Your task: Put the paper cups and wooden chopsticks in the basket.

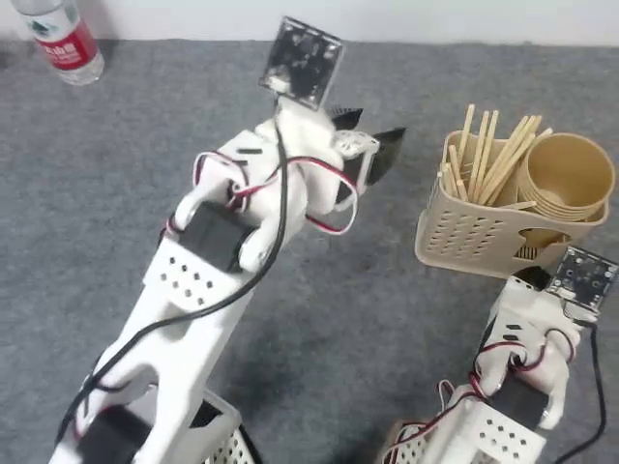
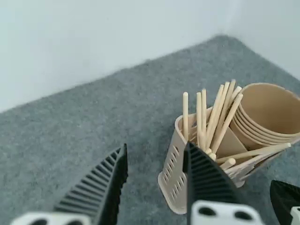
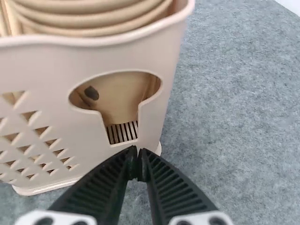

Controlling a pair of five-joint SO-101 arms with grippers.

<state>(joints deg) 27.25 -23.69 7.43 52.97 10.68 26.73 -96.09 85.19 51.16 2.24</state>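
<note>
A beige perforated basket [image 1: 471,235] stands on the grey carpet at the right. It holds stacked paper cups [image 1: 566,179] and several wooden chopsticks [image 1: 486,155] standing upright. In the left wrist view the basket [image 2: 174,174], the cups [image 2: 267,112] and the chopsticks [image 2: 213,117] lie just beyond my left gripper [image 2: 157,176], which is open and empty. From above, my left gripper [image 1: 370,145] hangs to the left of the basket. My right gripper [image 3: 137,165] is shut with nothing in it, its tips close to the basket's wall [image 3: 70,117] near the base.
A clear plastic bottle [image 1: 63,39] with a red label stands at the far left corner. Grey carpet [image 1: 116,193] covers the table up to a white wall behind. The right arm [image 1: 527,377] sits just in front of the basket.
</note>
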